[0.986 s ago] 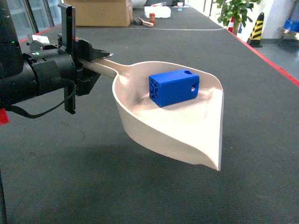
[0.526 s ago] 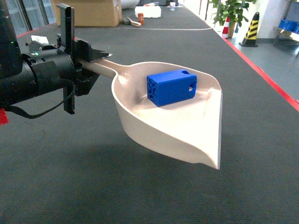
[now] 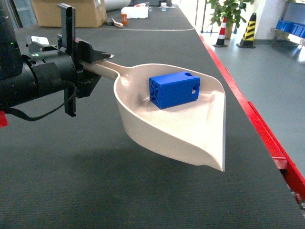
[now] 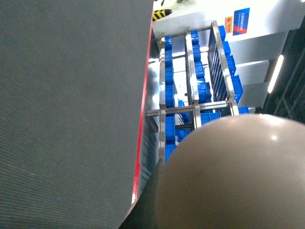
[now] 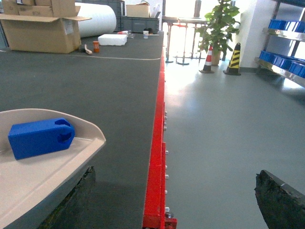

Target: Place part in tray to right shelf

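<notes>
I see the small bright blue plastic block (image 3: 175,89) lying on its side inside the pale beige plastic dustpan-shaped tray (image 3: 190,138), toward the back wall near the handle. The tray hangs in the air above the dark grey mat on the table (image 3: 71,181), its flat lip pointing toward me and to the right. My left gripper (image 3: 90,62) has its fingers clenched on the tray's long straight handle. From the right wrist camera, the right gripper's dark fingers (image 5: 279,193) stand released, well apart, holding nothing. A red edge strip (image 3: 259,129) borders the mat. The stainless steel shelf with blue crates (image 4: 190,90) shows in the left wrist view beyond the tray's underside.
</notes>
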Tool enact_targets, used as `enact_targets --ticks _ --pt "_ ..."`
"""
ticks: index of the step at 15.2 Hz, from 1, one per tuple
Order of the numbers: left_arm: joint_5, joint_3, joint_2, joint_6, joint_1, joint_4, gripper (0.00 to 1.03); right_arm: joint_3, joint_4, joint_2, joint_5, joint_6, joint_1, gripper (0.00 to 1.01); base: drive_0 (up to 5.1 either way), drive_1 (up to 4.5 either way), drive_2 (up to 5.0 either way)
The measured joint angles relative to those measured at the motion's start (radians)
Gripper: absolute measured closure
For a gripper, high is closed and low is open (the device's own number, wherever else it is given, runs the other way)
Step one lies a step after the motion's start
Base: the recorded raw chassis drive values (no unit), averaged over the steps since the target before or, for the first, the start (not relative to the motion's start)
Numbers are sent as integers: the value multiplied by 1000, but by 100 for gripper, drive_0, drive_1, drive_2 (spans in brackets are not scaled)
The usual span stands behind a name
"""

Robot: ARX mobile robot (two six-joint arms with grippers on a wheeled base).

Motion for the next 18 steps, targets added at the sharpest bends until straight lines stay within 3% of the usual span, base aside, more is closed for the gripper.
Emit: enact_targets --ticks 18 --pt "0 0 0 0 0 2 89 1 -2 0 0 0 0 3 507 -237 -237"
